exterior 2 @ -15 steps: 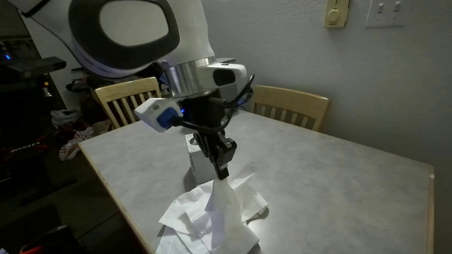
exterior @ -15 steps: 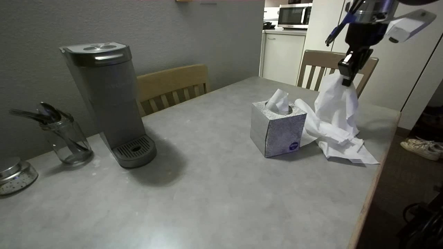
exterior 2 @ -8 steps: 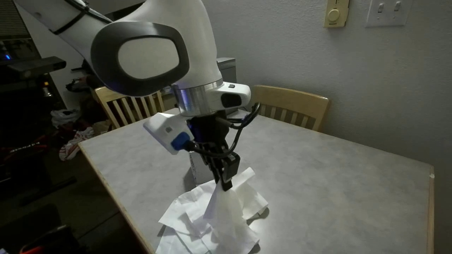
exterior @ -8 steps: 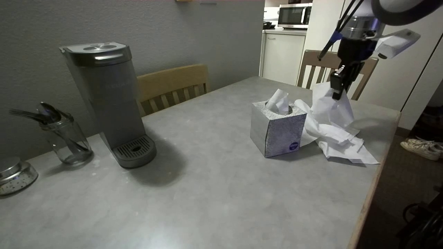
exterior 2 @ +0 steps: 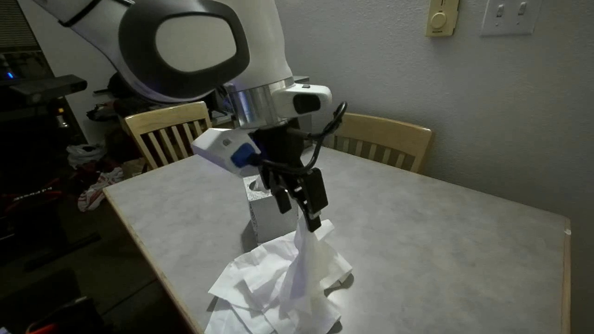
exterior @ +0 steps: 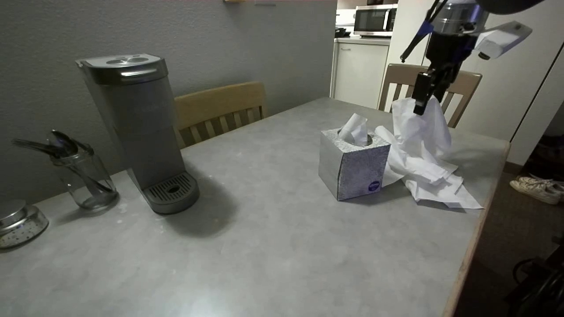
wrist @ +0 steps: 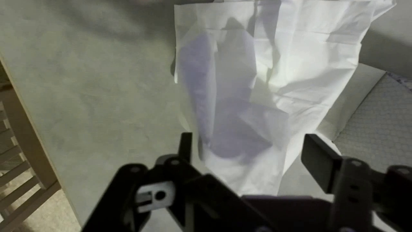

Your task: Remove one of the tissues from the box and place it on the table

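Observation:
My gripper point(wrist: 252, 148) stands open, its two fingers well apart to either side of a white tissue point(wrist: 238, 125). In both exterior views this tissue point(exterior: 421, 127) rises upright and crumpled from several more white tissues point(exterior: 436, 178) that lie on the table point(exterior: 264, 246). Its top reaches up between my fingertips point(exterior 2: 314, 225); whether it touches either one I cannot tell. The speckled box point(exterior: 354, 167) sits right beside the pile, with a folded tissue point(exterior: 354, 127) poking from its slot. Part of the box point(exterior 2: 271, 218) is hidden behind my gripper in an exterior view.
A tall grey coffee maker point(exterior: 132, 119) stands against the wall side, next to a glass jar point(exterior: 90, 185) of cutlery. A chair point(exterior: 220, 110) is tucked behind the table, and another chair point(wrist: 29, 145) shows past the edge. The wooden table edge point(exterior: 471, 251) runs near the tissues.
My gripper came down with the tissue pinched in it, then spread its fingers and rose a little. The tissue is let go and stands between them. Box and other tissues kept their places.

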{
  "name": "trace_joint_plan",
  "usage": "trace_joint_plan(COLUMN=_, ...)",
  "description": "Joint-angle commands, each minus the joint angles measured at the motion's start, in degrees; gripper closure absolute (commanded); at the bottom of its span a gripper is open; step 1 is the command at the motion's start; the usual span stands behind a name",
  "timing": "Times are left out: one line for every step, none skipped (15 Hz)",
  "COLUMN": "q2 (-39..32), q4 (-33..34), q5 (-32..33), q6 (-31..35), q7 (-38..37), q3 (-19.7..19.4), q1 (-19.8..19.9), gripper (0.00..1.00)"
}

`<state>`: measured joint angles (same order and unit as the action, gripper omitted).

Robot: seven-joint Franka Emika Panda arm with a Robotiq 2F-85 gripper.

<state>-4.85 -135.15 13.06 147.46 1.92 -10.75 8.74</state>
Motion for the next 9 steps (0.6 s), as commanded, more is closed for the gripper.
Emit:
trace_joint_plan(q2=4.32, q4=0.62, q5=2.3, q6=-5.17, q7=-0.36, q3=0.36, q1=-0.37, gripper=0.0)
trace_joint_plan(q2=5.38, q4=0.76, q5=2.88, q6=-6.2, q7=-0.52, q3=0.53, q1=-0.44, gripper=0.0)
trace_joint_plan(q2=6.33, q4=0.86, q5=3.25, q6=-6.95, q7=-0.52, q3=0.68, q1=-0.43, gripper=0.0)
trace_joint_plan(q2=7.23, q4=1.01, q5=3.63, q6=-7.76, q7=-0.56, q3=0.85, q1=-0.47, gripper=0.0)
trace_joint_plan(q2=7.87, q4=1.12, q5=3.82, q6=-8.2, q7=-0.5, q3=0.98, q1=-0.45, gripper=0.0)
trace_joint_plan(q2=8.55, q4=1.18, q5=3.49, q6=-8.78, q7=-0.1, q3=1.15, q1=-0.43, gripper=0.0)
trace_joint_plan(q2=7.24, q4=1.07, q5=2.83, q6=-6.72, q7=-0.08, q3=1.01, q1=-0.18, gripper=0.0)
trace_joint_plan(q2=7.89, q4=1.07, q5=2.83, q6=-7.14, q7=-0.08, q3=1.15, q1=-0.18, gripper=0.0)
trace_joint_plan(q2=8.28, q4=1.07, q5=2.83, q6=-7.36, q7=-0.07, q3=1.24, q1=-0.18, gripper=0.0)
